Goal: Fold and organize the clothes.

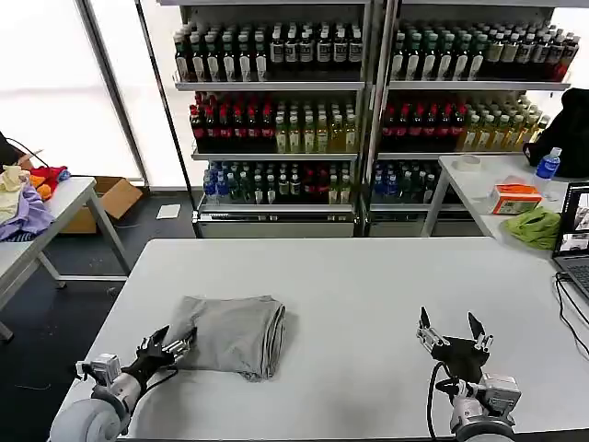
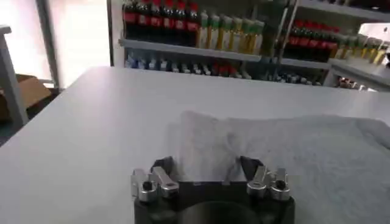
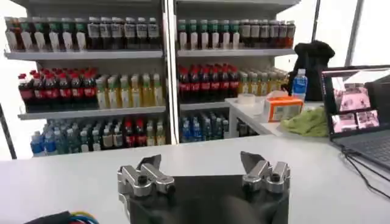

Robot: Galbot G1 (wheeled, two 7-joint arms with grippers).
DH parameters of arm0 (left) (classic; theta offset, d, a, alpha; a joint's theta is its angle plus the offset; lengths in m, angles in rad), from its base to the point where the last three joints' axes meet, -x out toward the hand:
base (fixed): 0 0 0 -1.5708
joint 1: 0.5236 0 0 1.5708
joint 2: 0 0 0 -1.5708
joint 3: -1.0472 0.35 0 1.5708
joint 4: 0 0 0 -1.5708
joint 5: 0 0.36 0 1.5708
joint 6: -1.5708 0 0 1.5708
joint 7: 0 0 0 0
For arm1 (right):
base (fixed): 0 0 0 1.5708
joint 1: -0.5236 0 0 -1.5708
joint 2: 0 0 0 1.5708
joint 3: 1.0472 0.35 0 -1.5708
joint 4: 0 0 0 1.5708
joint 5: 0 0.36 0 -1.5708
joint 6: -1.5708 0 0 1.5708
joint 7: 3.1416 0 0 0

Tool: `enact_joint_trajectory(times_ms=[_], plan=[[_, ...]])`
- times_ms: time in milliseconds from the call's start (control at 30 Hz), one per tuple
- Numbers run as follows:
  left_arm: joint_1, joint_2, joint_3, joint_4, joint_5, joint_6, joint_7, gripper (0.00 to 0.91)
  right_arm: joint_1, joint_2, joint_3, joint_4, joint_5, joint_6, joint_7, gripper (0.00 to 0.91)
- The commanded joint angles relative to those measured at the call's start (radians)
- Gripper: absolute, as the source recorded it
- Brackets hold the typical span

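- Head view: a grey shirt [image 1: 235, 336], folded into a flat rectangle, is lying on the white counter [image 1: 368, 276]; the left end effector [image 1: 170, 348] is touching its near edge, and the right end effector [image 1: 451, 333] is hovering spread, well apart.
- Left wrist view: spread fingers [image 2: 159, 178] are bracketing the towel-like fabric edge.
- Right wrist view: the open right end effector is facing bottle shelves [image 3: 122, 79].

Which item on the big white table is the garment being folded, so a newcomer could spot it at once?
Start at the large white table in front of the drink shelves. On its left half, just ahead of the left gripper, lies a folded grey fabric shirt, a soft flat rectangle. It is the one cloth item on this table; the lime-green cloth sits on the neighbouring table to the right.
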Motion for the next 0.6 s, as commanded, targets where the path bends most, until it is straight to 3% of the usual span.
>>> enact_joint_trajectory(times_ms=[33,400,600], plan=[[0.002,-0.004,0.009,-0.014,-0.005,0.009,0.013,0.000,0.000,0.000,0.000,0.002,0.000,0.000,0.001,0.907],[-0.009,-0.014,0.008,0.011,-0.005,0.003,0.020,0.000,-0.005,-0.001,0.001,0.010,-0.001,0.000,0.005,0.907],[-0.013,0.003,-0.064,0.016,-0.036,0.001,0.019,0.000,0.004,-0.007,0.002,0.011,0.001,-0.002,0.007,0.907]])
